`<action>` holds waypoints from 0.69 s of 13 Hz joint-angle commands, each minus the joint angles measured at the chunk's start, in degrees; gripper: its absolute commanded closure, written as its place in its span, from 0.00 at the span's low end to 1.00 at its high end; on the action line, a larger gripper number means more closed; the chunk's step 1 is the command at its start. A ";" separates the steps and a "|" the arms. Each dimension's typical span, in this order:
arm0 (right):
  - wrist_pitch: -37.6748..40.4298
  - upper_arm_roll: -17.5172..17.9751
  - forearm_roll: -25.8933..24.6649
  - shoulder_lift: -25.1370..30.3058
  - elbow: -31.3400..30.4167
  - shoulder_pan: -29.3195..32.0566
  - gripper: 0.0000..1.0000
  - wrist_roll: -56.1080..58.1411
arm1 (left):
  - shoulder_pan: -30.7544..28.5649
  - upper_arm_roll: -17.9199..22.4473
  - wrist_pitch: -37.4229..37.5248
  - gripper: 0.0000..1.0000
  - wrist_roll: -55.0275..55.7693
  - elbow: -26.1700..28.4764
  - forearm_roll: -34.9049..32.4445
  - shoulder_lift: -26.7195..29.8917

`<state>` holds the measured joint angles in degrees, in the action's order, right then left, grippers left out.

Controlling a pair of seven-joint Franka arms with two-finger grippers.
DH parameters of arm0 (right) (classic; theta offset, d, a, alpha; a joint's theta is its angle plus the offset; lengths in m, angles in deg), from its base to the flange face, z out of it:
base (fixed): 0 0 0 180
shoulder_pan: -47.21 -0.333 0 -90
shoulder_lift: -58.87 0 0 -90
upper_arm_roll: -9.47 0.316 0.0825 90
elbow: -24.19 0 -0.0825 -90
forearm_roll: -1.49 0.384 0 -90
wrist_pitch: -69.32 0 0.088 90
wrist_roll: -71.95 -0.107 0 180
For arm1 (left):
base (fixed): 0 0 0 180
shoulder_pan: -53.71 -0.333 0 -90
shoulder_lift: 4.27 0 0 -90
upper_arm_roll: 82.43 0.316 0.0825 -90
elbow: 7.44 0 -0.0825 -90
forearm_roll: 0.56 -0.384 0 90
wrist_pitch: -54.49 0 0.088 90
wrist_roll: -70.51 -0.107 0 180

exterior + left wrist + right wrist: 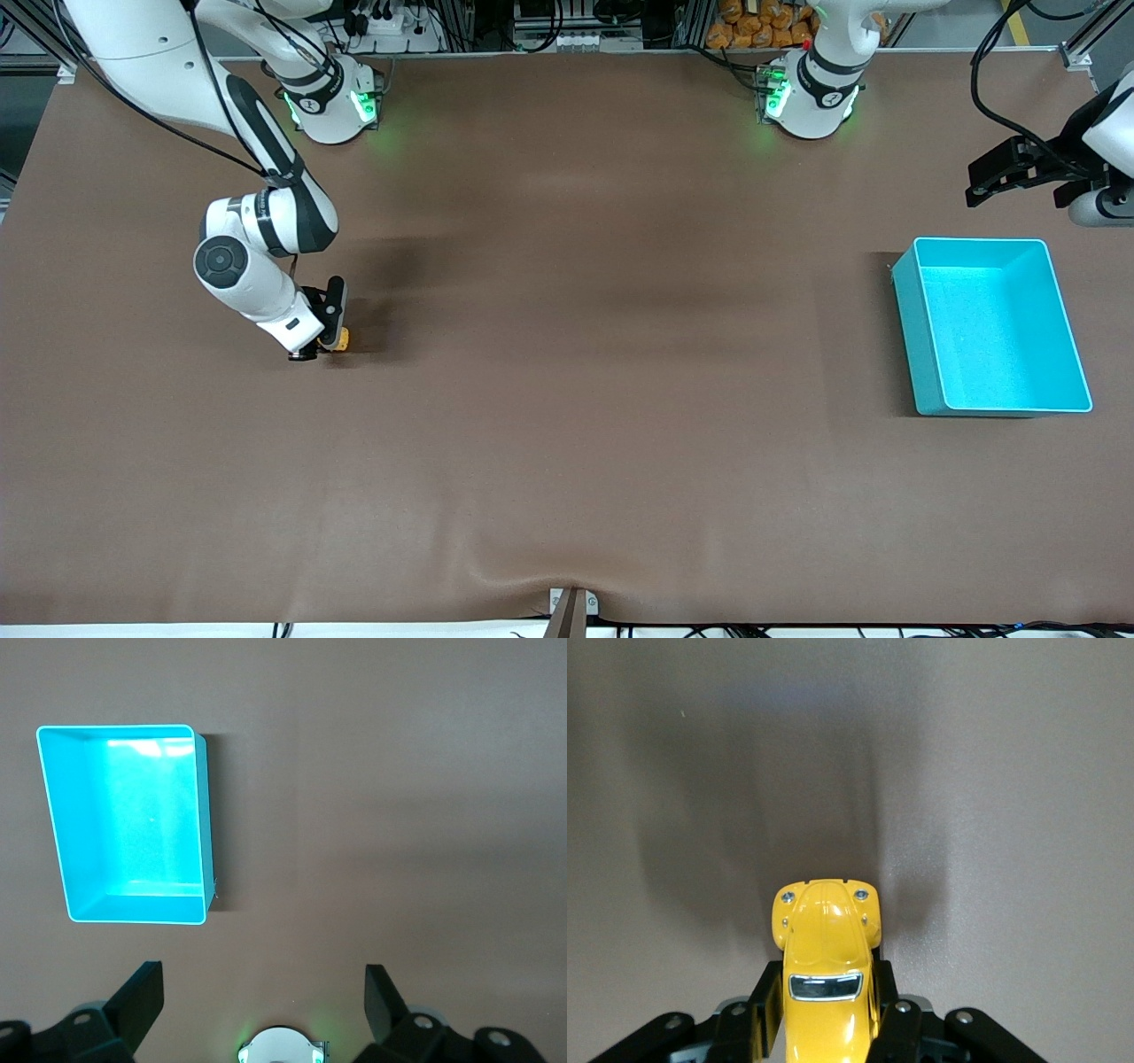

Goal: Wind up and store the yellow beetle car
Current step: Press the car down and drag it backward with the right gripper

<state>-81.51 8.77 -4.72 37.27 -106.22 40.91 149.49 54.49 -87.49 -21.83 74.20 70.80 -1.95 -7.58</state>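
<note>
On the brown bench [567, 399], we see the right gripper [330, 341] near the right arm's edge, jaws closed on the yellow beetle car [826, 974]. We judge winding is next. The left gripper [264, 997] waits, jaws open, high up, off to the side of the turquoise bin [912, 292].

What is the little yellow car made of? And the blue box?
The car, pinched in the right gripper low on the table, looks like glossy painted metal or hard plastic: its roof shines with a bright reflection. Which one, the look cannot settle. The box seems to be smooth moulded plastic, with thin even walls, rounded corners and a soft sheen inside. The left gripper waits open high up, off to the box's side.
</note>
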 commanded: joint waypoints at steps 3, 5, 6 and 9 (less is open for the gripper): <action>-1.57 0.35 -0.99 -3.00 0.86 3.40 0.69 3.76 | 0.28 -0.13 -0.41 0.00 0.62 -0.01 -0.38 0.05; -1.57 0.35 -0.99 -3.27 0.95 4.45 0.69 3.85 | 0.11 -0.04 -0.41 0.00 0.53 -0.01 -0.29 -0.03; -1.57 0.35 -0.99 -3.53 1.04 4.63 0.69 3.85 | 0.02 -0.04 -0.41 0.00 0.53 -0.01 -0.29 -0.03; -2.01 0.35 -0.99 -4.68 1.47 5.60 0.69 4.03 | 0.11 0.05 -0.41 0.00 0.53 -0.01 -0.64 -0.03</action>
<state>-81.50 8.75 -4.72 37.17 -106.19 44.76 152.67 54.49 -87.43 -21.83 74.20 70.88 -1.95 -7.58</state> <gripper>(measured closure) 0.551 0.000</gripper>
